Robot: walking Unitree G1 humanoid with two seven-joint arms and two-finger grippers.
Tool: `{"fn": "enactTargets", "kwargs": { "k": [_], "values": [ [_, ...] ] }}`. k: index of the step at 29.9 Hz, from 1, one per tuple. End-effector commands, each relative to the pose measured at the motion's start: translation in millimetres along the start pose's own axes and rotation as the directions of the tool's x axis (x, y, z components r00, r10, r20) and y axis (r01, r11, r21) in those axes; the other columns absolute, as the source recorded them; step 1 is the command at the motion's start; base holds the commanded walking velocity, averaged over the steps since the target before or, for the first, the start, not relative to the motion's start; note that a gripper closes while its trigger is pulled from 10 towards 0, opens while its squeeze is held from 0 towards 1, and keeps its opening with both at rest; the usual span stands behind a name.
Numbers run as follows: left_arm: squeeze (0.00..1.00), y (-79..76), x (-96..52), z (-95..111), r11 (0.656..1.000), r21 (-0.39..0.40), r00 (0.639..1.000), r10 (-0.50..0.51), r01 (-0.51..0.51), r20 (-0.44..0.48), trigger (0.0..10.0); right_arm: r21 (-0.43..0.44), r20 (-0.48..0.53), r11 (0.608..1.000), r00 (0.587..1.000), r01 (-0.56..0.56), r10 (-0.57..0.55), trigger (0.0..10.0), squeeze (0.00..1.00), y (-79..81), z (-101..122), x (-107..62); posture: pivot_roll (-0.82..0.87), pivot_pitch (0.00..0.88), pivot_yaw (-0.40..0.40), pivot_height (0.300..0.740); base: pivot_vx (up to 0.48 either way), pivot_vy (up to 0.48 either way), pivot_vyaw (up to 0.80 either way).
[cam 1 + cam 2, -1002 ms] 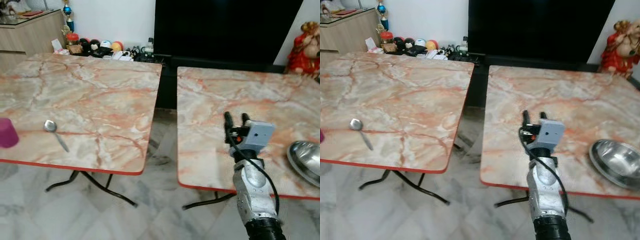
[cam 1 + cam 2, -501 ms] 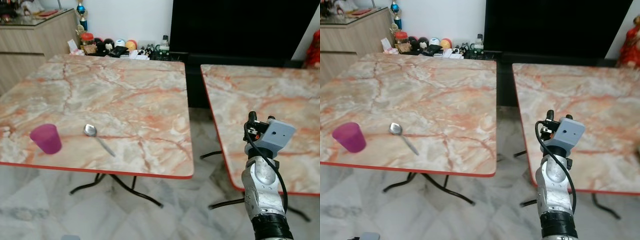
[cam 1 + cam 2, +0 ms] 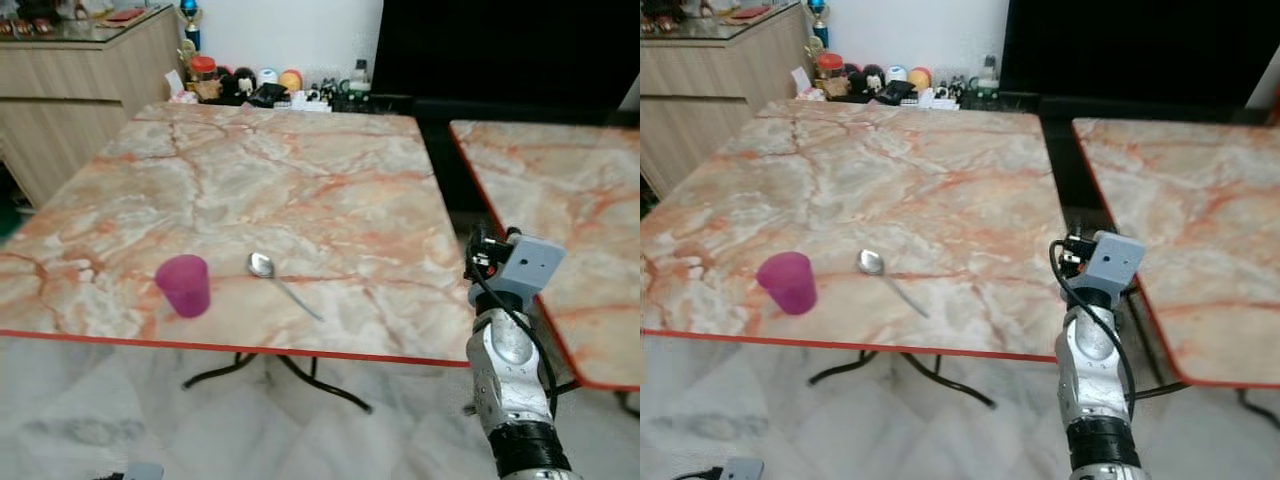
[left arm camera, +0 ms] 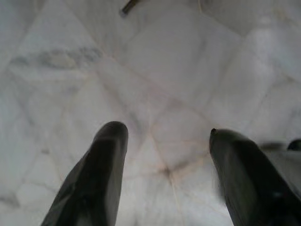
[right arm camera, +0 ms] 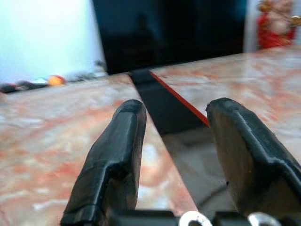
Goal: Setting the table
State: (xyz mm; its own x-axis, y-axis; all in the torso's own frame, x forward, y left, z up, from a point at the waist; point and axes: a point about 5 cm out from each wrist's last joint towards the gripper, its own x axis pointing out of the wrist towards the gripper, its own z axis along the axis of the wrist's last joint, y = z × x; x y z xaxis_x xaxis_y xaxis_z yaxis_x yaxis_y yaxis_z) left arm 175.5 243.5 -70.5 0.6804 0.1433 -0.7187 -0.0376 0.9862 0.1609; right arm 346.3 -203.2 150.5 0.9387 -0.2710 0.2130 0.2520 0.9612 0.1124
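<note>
Two long black fingers of the right pincer (image 5: pixel 176 155) stand apart, released and empty, raised at the gap between the two tables, beside the near right corner of the left table (image 3: pixel 300 180). Its silver arm carries a grey box and a looped black cable. The left pincer (image 4: pixel 164 174) hangs over the pale marble floor (image 4: pixel 155 80), fingers likewise spread and grasping nothing. On the left table, a glossy slab veined in peach and rust with a red edge, a translucent pink cup (image 3: pixel 183 285) stands upright near the front edge; just beside it lies a metal spoon (image 3: pixel 280 282), apart from the cup, bowl towards the room. A second matching table (image 3: pixel 560 200) stands to the right. Behind are a wooden cabinet (image 3: pixel 70 90), small ornaments against a white wall, and a large black screen (image 3: pixel 500 45).
</note>
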Motion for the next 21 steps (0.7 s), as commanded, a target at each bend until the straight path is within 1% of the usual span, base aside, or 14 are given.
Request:
{"fn": "enactTargets", "kwargs": {
  "k": [1,10,21],
  "values": [
    [0.0,0.7,-0.4,-1.4,1.0,-0.012,1.0,0.008,-0.008,-0.006,10.0,0.004,0.02,1.0,1.0,-0.012,0.012,10.0,0.0,5.1,6.0,3.7,0.1,0.091,-0.038,0.74,0.0,0.48,0.0],
    [0.0,1.4,-1.3,-4.4,1.0,-0.016,1.0,0.013,-0.013,-0.015,10.0,0.005,0.019,1.0,1.0,-0.025,0.025,10.0,0.0,7.4,5.5,3.4,0.1,0.096,-0.038,0.74,0.0,0.452,0.0],
    [0.0,2.4,-2.1,-6.1,1.0,-0.016,1.0,0.014,-0.014,-0.014,10.0,0.007,0.019,1.0,1.0,-0.024,0.024,10.0,0.0,7.6,5.1,3.7,0.11,0.106,-0.036,0.74,0.0,0.0,0.0]
  ]
}}
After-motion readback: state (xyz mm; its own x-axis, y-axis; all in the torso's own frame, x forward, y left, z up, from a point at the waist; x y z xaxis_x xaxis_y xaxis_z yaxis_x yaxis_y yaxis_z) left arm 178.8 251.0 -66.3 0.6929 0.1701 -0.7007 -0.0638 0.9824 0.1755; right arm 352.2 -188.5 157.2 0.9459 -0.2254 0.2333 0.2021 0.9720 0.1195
